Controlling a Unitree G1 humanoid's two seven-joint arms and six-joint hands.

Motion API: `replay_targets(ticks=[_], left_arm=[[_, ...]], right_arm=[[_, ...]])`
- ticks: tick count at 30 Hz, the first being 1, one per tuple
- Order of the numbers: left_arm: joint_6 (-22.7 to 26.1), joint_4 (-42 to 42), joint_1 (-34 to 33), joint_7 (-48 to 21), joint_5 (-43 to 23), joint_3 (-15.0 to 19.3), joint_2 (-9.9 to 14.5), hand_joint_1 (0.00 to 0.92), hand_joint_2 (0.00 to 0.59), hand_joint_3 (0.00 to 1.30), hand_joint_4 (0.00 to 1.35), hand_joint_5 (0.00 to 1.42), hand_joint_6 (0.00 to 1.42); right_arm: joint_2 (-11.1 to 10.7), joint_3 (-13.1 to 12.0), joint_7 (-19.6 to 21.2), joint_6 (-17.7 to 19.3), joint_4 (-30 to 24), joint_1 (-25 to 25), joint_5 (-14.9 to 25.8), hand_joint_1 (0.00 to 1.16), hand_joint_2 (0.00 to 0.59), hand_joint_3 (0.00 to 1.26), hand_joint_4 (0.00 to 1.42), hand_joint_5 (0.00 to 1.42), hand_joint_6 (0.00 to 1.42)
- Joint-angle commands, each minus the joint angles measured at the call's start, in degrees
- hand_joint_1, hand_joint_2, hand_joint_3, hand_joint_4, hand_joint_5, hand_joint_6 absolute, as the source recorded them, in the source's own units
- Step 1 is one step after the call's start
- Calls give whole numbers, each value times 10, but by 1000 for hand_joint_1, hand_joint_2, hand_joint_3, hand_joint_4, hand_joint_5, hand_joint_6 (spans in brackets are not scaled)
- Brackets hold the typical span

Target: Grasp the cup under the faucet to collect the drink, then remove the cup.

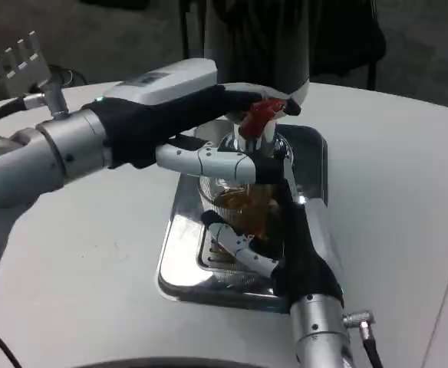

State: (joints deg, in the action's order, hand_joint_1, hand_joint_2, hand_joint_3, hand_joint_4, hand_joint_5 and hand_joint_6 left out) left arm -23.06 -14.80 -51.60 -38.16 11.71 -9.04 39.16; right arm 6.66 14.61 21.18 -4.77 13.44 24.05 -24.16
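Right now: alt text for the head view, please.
The right hand holds a clear cup of amber drink under the red-handled faucet, which the left hand reaches. The cup is over a shiny metal tray on the white table.

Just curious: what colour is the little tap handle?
Red, seen in the head view: the tap handle under the left hand.

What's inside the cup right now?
Amber drink shows through the clear cup, held by the right hand under the faucet. The left hand is at the red lever and covers the rim, hiding the fill level.
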Motion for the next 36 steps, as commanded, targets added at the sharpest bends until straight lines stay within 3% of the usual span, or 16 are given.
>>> replay_targets(ticks=[1, 8, 16, 20, 29, 36], left_arm=[[-6, -1, -4, -17, 3, -3, 9, 0, 39, 219, 103, 144, 259], [-6, 1, -4, -18, 3, -1, 12, 0, 39, 219, 103, 144, 259], [-3, 7, -1, -20, 2, 1, 15, 0, 39, 219, 103, 144, 261], [-2, 12, 1, -21, 0, 6, 19, 0, 39, 219, 104, 144, 262], [1, 20, 12, -27, -3, 13, 26, 0, 44, 219, 104, 144, 264], [1, 27, 24, -21, -11, 29, 33, 0, 45, 203, 104, 147, 264]], right_arm=[[40, 4, 19, -19, 24, 5, 6, 659, 216, 0, 44, 139, 163], [48, 12, 46, -34, 38, 16, 4, 656, 217, 0, 59, 144, 163], [63, 28, 68, -87, 0, 17, 0, 654, 217, 39, 128, 188, 163], [64, 35, 71, -95, -1, 14, 8, 654, 217, 73, 166, 226, 177], [105, 50, 160, -99, 49, 30, 7, 659, 238, 204, 276, 339, 235], [127, 45, 207, -95, 92, 48, 23, 667, 253, 288, 365, 430, 276]])
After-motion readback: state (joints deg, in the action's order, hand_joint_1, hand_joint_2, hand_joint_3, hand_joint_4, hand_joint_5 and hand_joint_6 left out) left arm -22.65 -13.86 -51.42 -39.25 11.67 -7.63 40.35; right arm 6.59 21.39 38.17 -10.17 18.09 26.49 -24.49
